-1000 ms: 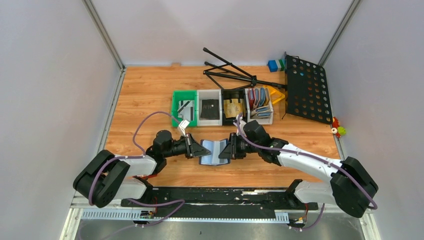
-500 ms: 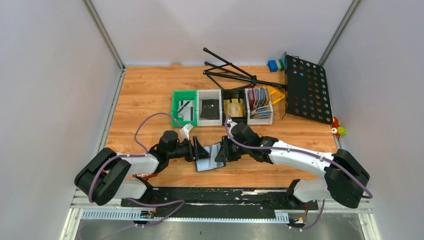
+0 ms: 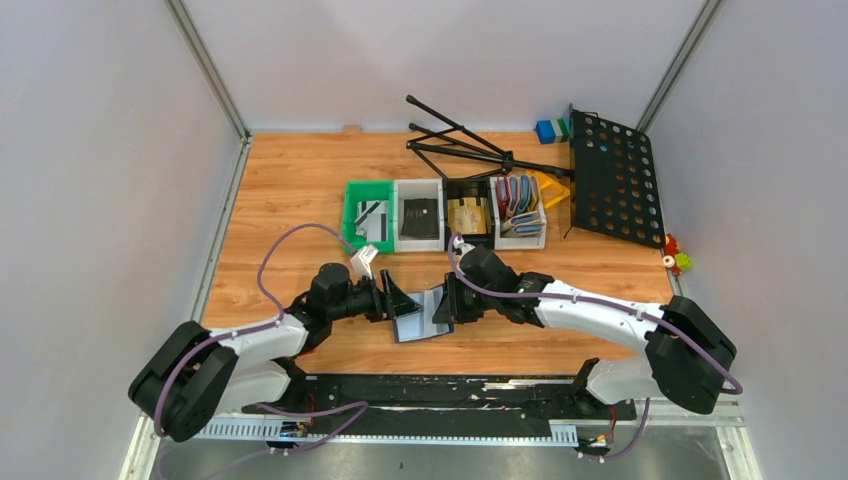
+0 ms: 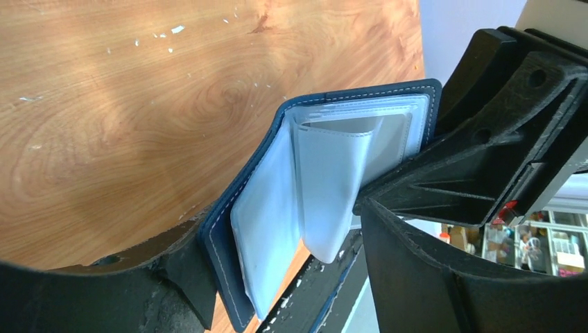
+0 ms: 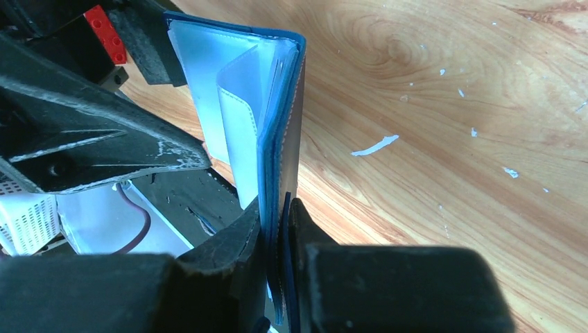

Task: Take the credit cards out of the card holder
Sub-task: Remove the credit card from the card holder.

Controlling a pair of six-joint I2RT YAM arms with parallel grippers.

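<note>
The navy-blue card holder point(image 3: 415, 322) point(image 4: 333, 166) point(image 5: 236, 104) hangs half open just above the wood, showing pale blue-grey pockets. My right gripper point(image 3: 447, 305) point(image 5: 281, 223) is shut on its right cover edge. Left of it, my left gripper point(image 3: 397, 298) point(image 4: 277, 260) stands open, its jaws wide apart around the holder's left flap, which rests against one finger. Whether a card sits in the pockets I cannot tell. Credit cards lie in the back bins: a silver-grey one point(image 3: 372, 220), a black one point(image 3: 420, 216) and a tan-gold one point(image 3: 467, 215).
A fourth bin point(image 3: 520, 208) holds red, blue and grey holders upright. Behind the bins lie a black folded tripod point(image 3: 465, 145) and a perforated black plate point(image 3: 615, 180). Blue-green blocks point(image 3: 551, 130) and small toys point(image 3: 678, 258) sit at the right. A black rail point(image 3: 430, 390) runs along the near edge.
My left gripper has opened and let go of the holder's left flap. The right gripper has barely moved and still grips the holder, which hangs half open.
</note>
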